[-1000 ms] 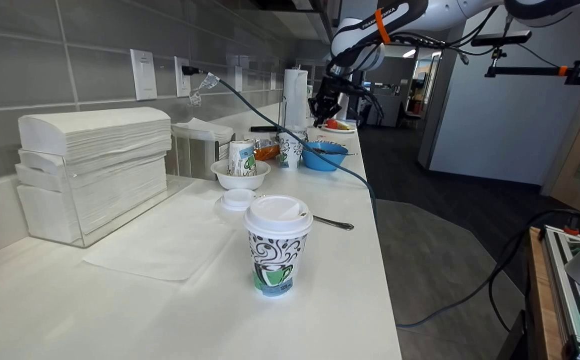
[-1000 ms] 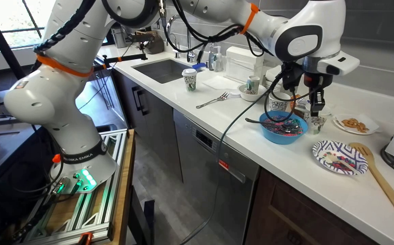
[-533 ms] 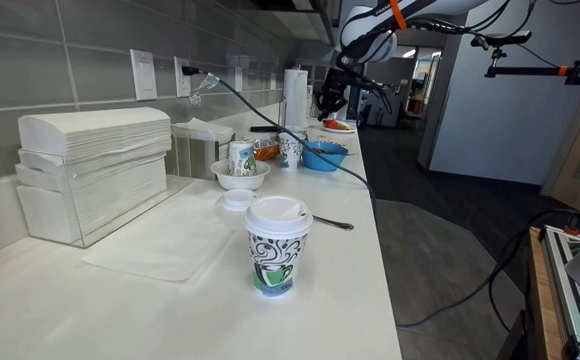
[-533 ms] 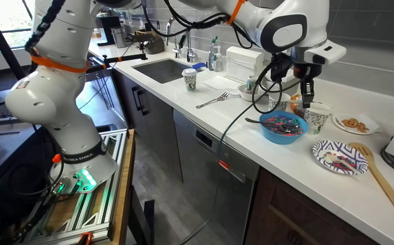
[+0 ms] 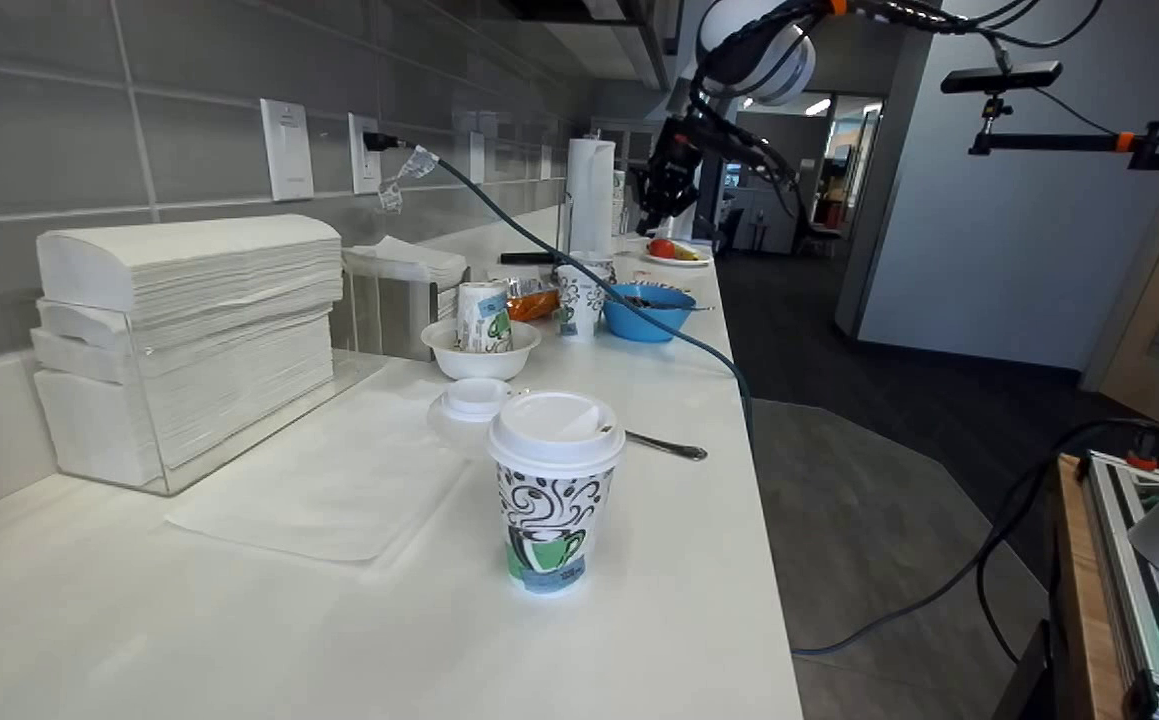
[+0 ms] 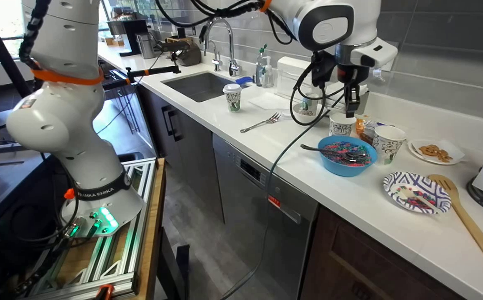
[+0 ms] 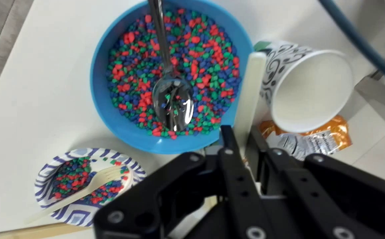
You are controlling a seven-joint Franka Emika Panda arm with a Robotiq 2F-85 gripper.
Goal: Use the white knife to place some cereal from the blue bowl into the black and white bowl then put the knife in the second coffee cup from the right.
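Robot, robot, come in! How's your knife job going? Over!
Pincer shut on white knife. Some cereal in patterned bowl. Cable passing by coffee cup, maybe in the way.

In an exterior view, we are standing on a rounded white base glowing with green lights, and our glossy white, many-jointed arm is arching beyond the frame's top edge, showing at left and at upper right. Our bulky, black-trimmed white wrist joint is holding the slim black two-fingered gripper pointing downward. In the wrist view, its straight black fingers are pinching close together, side by side.
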